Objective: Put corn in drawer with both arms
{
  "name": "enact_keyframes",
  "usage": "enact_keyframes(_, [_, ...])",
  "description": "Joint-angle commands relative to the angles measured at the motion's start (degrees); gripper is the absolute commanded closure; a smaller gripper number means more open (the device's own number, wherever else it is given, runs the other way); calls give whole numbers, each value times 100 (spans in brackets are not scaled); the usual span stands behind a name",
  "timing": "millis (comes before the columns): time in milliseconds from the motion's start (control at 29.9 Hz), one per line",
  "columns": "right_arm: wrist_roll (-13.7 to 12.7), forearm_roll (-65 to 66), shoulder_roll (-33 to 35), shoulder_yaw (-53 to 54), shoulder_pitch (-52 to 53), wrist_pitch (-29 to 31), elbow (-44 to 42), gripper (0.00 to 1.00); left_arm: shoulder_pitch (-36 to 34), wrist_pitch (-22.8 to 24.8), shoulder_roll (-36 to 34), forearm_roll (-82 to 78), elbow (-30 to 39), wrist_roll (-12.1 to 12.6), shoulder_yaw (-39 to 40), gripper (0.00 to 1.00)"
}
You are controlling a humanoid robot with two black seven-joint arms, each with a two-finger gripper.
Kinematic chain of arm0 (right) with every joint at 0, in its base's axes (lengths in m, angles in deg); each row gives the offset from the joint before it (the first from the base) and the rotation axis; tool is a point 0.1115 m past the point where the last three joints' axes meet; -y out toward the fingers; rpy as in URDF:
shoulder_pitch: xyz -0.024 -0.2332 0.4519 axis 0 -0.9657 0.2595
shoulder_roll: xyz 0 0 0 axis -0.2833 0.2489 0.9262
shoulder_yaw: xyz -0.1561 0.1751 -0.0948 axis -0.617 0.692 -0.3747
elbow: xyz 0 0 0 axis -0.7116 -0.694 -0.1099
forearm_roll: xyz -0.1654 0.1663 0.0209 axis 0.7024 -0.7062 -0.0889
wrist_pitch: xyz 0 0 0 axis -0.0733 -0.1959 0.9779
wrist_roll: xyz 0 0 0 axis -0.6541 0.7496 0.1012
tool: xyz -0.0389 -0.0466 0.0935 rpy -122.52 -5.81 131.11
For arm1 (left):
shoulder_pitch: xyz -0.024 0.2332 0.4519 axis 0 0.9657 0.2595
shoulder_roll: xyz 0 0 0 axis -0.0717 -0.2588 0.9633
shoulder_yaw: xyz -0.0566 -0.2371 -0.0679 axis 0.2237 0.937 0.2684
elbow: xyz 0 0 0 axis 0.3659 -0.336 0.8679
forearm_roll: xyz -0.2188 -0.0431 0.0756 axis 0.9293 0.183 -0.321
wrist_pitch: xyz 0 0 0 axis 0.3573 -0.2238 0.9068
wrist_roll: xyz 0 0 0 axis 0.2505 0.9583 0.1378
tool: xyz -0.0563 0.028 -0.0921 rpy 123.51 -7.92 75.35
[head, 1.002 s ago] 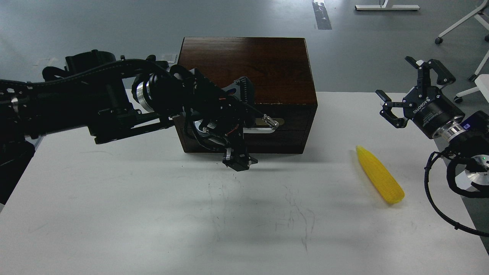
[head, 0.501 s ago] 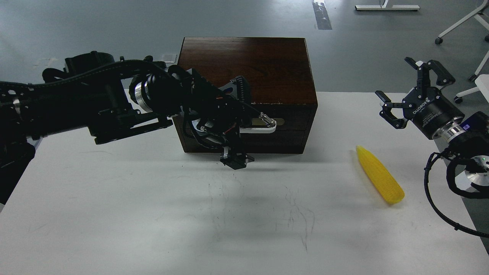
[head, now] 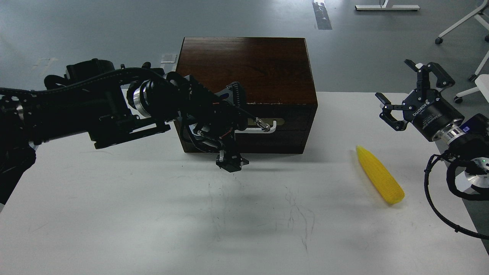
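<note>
Head view, and the white table (head: 114,214) fills the frame, the dark cabinet (head: 244,68) at its back edge. Across the cabinet's front reaches the left arm (head: 88,110) — its left gripper (head: 233,126) sits at the drawer (head: 290,116), right by the white handle (head: 255,130), though whether its fingers grip I cannot tell. Far right, the right gripper (head: 410,97) hovers with fingers spread wide, holding nothing. Below it on the table lies the corn (head: 379,174) — well apart from the drawer.
</note>
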Motion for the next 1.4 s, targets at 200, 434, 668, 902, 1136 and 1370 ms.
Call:
enact_keyframes(200, [0,0,39,8,-37,1,1,0,-16,0,-154,52,635,0,-2,2])
enact_keyframes(434, [0,0,39,8,-54,1,1,0,-25,0,-312,60,1013,0,-213,2])
enact_keyframes(668, [0,0,39,8,-54,1,-8,0,-51,0,-672,52,1698,0,-213,2])
enact_keyframes(902, [0,0,39,-1,-63,1,-17,0,-78,0,-963,52,2288,0,-213,2])
enact_keyframes(1136, [0,0,39,-1,-90,1,-8,0,-51,0,-1059,43,2605,0,-222,2])
enact_keyframes(1370, [0,0,39,-1,-98,1,-8,0,-16,0,-998,34,2658,0,-257,2])
